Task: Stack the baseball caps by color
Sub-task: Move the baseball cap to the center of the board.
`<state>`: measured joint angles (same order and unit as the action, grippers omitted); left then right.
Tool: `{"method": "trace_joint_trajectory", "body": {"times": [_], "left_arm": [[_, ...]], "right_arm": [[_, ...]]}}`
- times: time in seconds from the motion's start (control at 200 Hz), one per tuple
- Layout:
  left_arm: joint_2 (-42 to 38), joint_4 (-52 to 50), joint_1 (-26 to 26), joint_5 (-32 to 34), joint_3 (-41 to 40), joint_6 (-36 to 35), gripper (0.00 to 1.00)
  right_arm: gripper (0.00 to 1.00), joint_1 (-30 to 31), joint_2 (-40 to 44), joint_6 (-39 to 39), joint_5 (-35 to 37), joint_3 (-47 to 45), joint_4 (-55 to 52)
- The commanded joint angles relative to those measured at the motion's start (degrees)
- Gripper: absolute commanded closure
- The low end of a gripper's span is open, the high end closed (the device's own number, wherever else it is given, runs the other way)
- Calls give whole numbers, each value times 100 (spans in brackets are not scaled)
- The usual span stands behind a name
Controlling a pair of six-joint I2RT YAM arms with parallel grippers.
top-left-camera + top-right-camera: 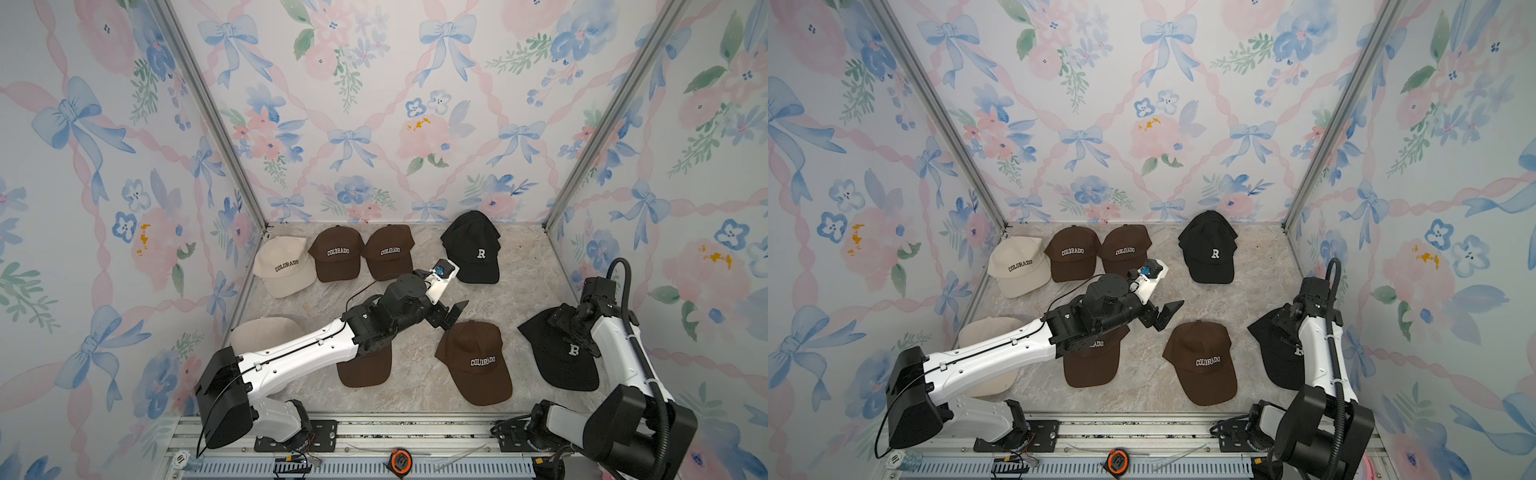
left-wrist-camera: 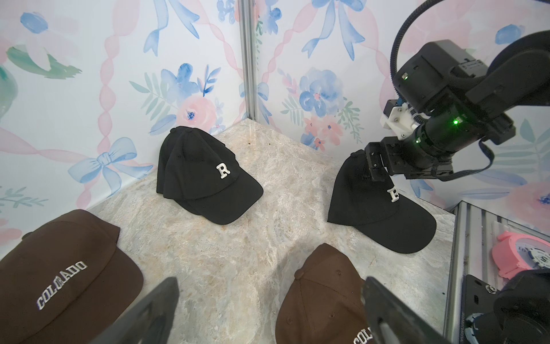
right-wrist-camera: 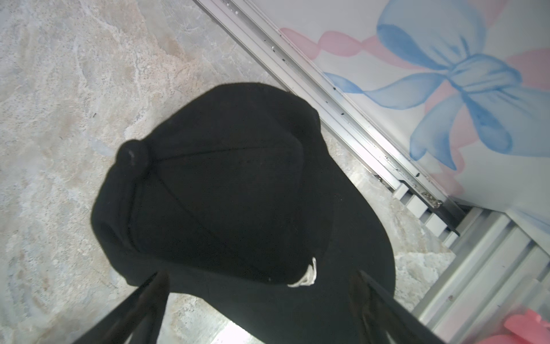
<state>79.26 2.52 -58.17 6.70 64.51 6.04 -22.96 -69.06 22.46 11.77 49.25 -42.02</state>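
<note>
At the back stand a cream cap (image 1: 282,266), two brown "COLORADO" caps (image 1: 336,253) (image 1: 388,251) and a black "R" cap (image 1: 471,247). That black cap (image 2: 202,178) shows a double crown, like two nested. In front lie a cream cap (image 1: 266,332) and a brown cap (image 1: 365,368), both partly under my left arm. Further right are a brown cap (image 1: 476,361) and a black cap (image 1: 557,357). My left gripper (image 1: 451,313) is open and empty, just behind the front brown cap (image 2: 321,297). My right gripper (image 3: 259,297) is open, its jaws astride the near black cap (image 3: 226,184).
Floral walls close the marble floor (image 1: 519,291) on three sides. An aluminium rail (image 1: 374,432) with the arm bases runs along the front, with an orange tape measure (image 1: 401,460) on it. A pink object (image 2: 518,256) lies outside the rail.
</note>
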Motion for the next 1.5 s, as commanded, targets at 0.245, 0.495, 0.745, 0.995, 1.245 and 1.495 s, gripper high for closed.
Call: {"method": "trace_joint_trajectory", "body": {"times": [0.245,0.495,0.745,0.995,1.245,1.495], "left_arm": [[274,-76,-28,250,281,-202,2],[213,50,95,491,240,-362,2],[-27,231,413,447,-6,-360,2],[-253,331,753,372,-286,-314,2],[-309,451,996,293,-481,-316,2],[-278,721,1115,200,-632,-248,2]], "right_arm": [[2,-95,-637,-84,-1066,30,518],[1,-14,-1136,35,-1397,418,481],[6,443,-1612,316,-1337,1043,395],[10,692,-2102,796,-1686,1437,589],[11,966,-2754,715,-1758,2045,419],[12,987,-3122,-583,-2179,2852,-541]]}}
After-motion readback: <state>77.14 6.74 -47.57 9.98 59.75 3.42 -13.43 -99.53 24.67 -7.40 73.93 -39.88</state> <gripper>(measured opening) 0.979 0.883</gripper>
